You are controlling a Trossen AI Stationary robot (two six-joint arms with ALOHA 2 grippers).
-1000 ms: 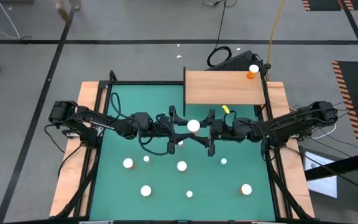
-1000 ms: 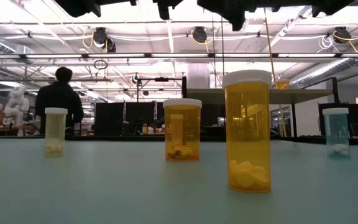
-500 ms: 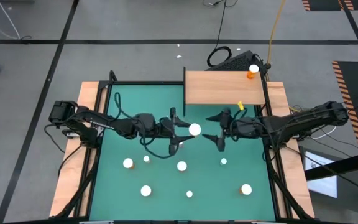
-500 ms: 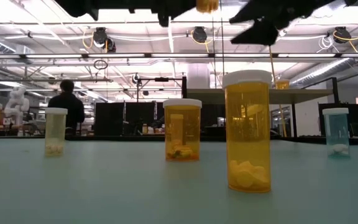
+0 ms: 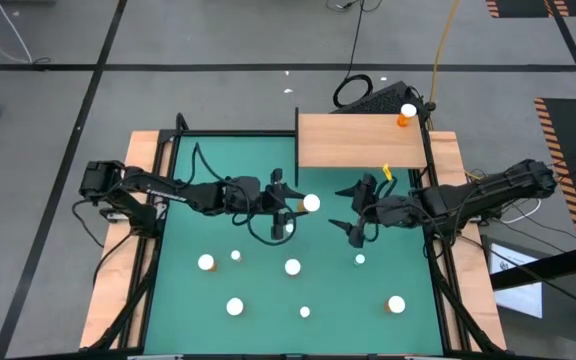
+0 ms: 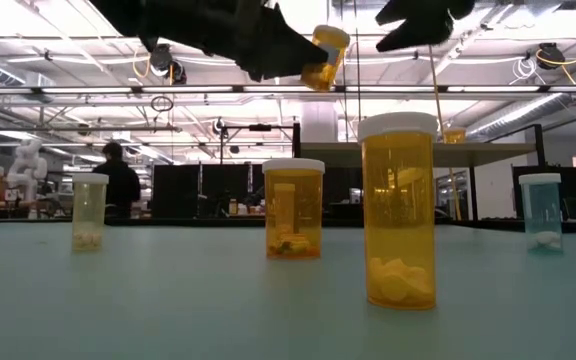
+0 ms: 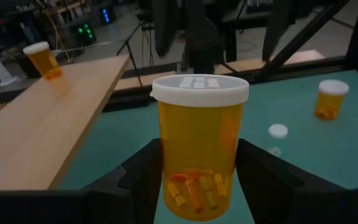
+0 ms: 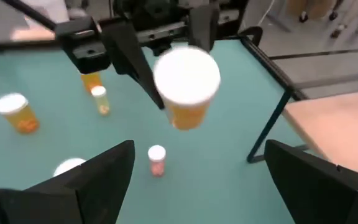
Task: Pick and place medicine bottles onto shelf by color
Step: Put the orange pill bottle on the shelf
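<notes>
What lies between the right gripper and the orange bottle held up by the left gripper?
Nothing: in the high view only bare green mat separates the open right gripper from the orange bottle clamped in the left gripper.

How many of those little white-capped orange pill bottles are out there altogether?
10 bottles: one on the light-brown wooden shelf, one held in the left gripper, eight standing on the green mat; the arms may hide more.

Orange translucent medicine bottles with white caps; light-brown wooden shelf; green mat on the counter.
</notes>
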